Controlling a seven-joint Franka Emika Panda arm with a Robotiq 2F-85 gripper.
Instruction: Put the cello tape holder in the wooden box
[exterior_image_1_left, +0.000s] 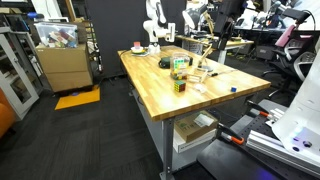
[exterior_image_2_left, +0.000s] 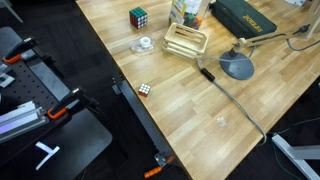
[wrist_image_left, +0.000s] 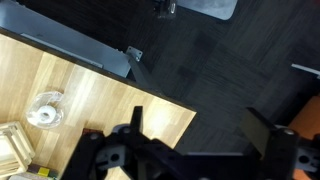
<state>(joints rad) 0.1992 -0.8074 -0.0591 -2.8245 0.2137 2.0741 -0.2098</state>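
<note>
The cello tape holder (exterior_image_2_left: 144, 44) is a small clear round dispenser lying on the wooden table (exterior_image_2_left: 200, 110). It is just beside the open slatted wooden box (exterior_image_2_left: 186, 41). In the wrist view the tape holder (wrist_image_left: 45, 108) is at the left and a corner of the wooden box (wrist_image_left: 14, 148) is at the bottom left. My gripper (wrist_image_left: 200, 135) is open and empty. It hangs high over the table's edge and the dark floor, well away from the tape holder. The gripper itself shows in the first exterior view.
A Rubik's cube (exterior_image_2_left: 139, 16), a clear plastic container (exterior_image_2_left: 185, 10), a dark green case (exterior_image_2_left: 245, 17), a grey desk lamp (exterior_image_2_left: 237, 66) with a bent neck and a small cube (exterior_image_2_left: 144, 89) are on the table. Orange clamps (exterior_image_2_left: 64, 108) sit on equipment beside the table's edge.
</note>
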